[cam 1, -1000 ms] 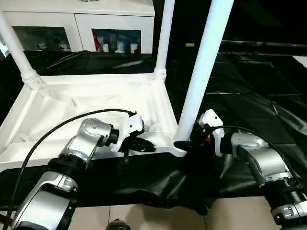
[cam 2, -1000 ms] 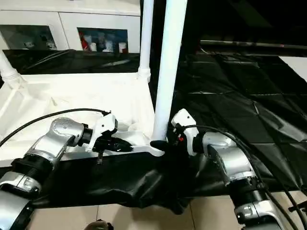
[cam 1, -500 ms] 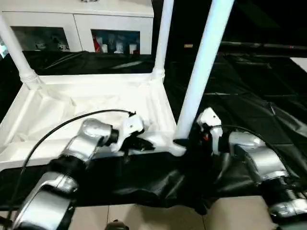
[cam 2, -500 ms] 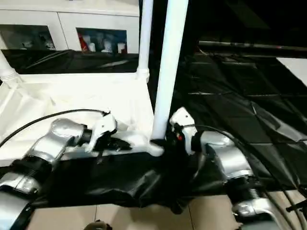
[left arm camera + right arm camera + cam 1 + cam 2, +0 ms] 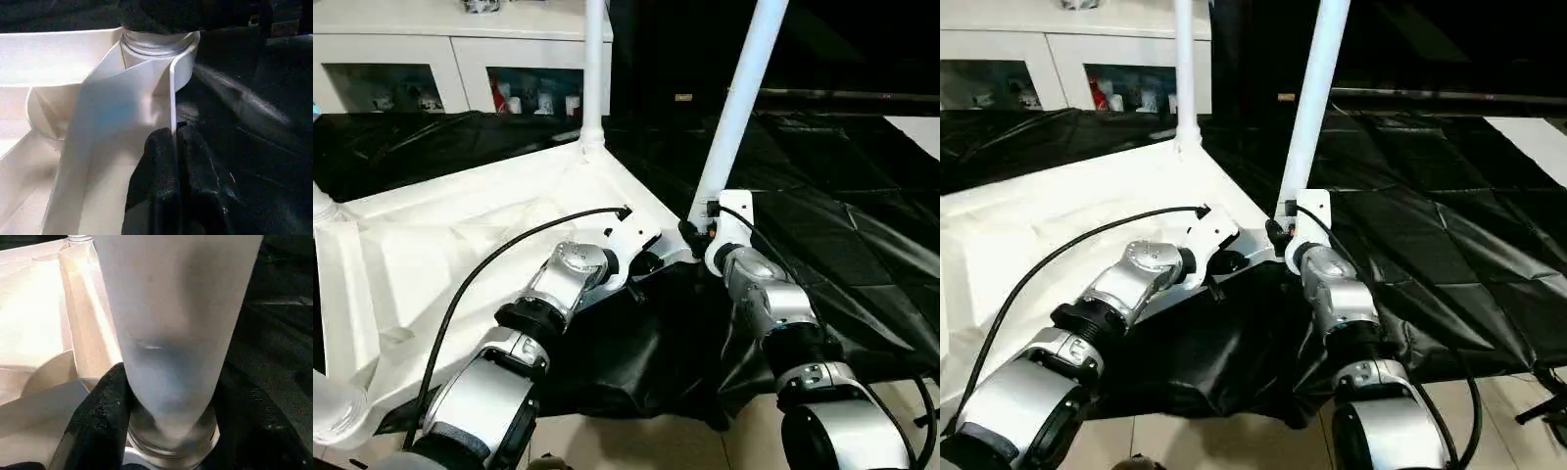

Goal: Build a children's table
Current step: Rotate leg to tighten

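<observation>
The children's table lies upside down on a black cloth, its white ribbed top [image 5: 440, 255] facing up. My left gripper [image 5: 641, 266] is shut on the top's thin rim [image 5: 171, 103], just short of the corner socket [image 5: 156, 46]. A long white leg [image 5: 742, 108] stands upright in that socket. My right gripper [image 5: 700, 235] is shut on its base, one black finger [image 5: 105, 401] on each side of the tube. Another leg [image 5: 594, 78] rises from the far corner. The foot of a third [image 5: 319, 204] shows at the left edge.
Black cloth [image 5: 842, 225] covers the work surface and hangs over its near edge to the pale floor [image 5: 636, 441]. A white glass-door cabinet [image 5: 431, 59] stands behind. A black cable [image 5: 509, 255] loops from my left arm over the top.
The table top has swung on the cloth, and its gripped corner has moved away from me. Both arms have stretched out with it. Both grips have held.
</observation>
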Controlling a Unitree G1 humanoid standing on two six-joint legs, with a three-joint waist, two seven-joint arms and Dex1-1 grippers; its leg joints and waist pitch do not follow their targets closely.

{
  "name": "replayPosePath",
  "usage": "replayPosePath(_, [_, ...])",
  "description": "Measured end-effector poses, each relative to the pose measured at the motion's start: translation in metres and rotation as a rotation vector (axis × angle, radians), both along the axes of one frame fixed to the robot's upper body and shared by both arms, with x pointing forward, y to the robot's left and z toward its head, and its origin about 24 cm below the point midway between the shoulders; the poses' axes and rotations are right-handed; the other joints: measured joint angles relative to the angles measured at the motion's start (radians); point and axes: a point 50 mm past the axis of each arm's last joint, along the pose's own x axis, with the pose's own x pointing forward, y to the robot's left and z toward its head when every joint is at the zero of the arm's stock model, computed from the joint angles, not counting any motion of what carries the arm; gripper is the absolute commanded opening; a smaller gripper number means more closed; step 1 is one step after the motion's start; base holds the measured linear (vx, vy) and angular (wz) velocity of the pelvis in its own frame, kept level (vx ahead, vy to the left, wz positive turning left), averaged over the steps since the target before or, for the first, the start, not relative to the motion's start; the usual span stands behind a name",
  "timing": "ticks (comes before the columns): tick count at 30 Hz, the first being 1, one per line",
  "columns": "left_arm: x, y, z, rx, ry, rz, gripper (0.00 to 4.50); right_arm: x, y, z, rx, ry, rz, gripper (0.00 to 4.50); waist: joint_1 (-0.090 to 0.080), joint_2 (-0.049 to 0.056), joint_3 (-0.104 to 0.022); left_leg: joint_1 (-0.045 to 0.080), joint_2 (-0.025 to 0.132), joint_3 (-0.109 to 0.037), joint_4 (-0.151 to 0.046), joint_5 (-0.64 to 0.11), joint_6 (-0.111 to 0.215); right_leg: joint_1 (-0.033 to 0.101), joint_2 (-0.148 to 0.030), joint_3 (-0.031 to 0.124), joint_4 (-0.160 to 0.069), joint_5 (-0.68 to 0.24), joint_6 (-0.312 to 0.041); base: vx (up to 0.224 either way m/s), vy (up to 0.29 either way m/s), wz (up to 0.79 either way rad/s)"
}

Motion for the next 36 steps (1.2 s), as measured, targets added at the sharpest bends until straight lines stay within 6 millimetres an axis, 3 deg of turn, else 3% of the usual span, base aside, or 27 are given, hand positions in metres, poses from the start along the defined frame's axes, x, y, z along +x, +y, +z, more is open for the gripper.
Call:
replayPosePath(2, [0.0,0.001,0.0,-0.001,0.002,0.0,0.0,0.0,0.0,0.0,0.004,-0.007,0.007,2.62,-0.001,0.0,0.0,0.0,0.0,0.0,0.0,0.0,0.0,0.0,0.0,0.0,0.0,0.0,0.0,0.0,0.0,0.0])
replayPosePath(7, [0.001,0.014,0.003,-0.001,-0.001,-0.043,0.0,-0.001,-0.001,0.002,0.048,-0.023,0.105,3.09,-0.004,-0.001,0.0,-0.001,0.0,0.0,-0.002,0.0,0.0,-0.003,0.0,0.0,0.0,0.0,0.0,0.0,0.0,0.0])
replayPosePath(18, [-0.016,0.063,0.009,-0.045,0.059,-0.27,0.0,-0.031,-0.032,0.008,-0.063,-0.017,0.617,3.09,0.013,0.004,0.003,-0.005,0.001,0.001,-0.002,-0.001,0.001,-0.005,0.001,-0.002,-0.003,-0.003,-0.002,0.0,0.0,0.0])
replayPosePath(24, [-0.029,0.082,0.012,-0.035,0.113,-0.399,0.0,-0.046,-0.028,0.008,-0.052,0.005,0.825,3.09,0.031,0.017,0.011,-0.005,0.001,0.0,-0.002,-0.001,0.001,-0.006,0.001,-0.003,-0.001,-0.004,-0.003,0.0,0.0,0.0])
replayPosePath(29, [-0.037,0.088,0.013,-0.046,0.168,-0.468,0.0,-0.059,-0.025,0.007,-0.039,-0.009,0.928,2.85,0.041,0.024,0.015,-0.006,0.001,0.0,0.0,-0.001,0.001,-0.005,0.0,-0.002,-0.001,-0.004,-0.003,0.0,0.0,0.0])
replayPosePath(36, [-0.039,0.086,0.014,-0.043,0.169,-0.492,0.0,-0.063,-0.028,0.009,-0.043,-0.001,0.957,2.63,0.055,0.024,0.014,-0.006,0.001,0.0,0.001,-0.001,0.001,-0.005,0.0,-0.002,0.0,-0.004,-0.003,0.0,0.0,0.0])
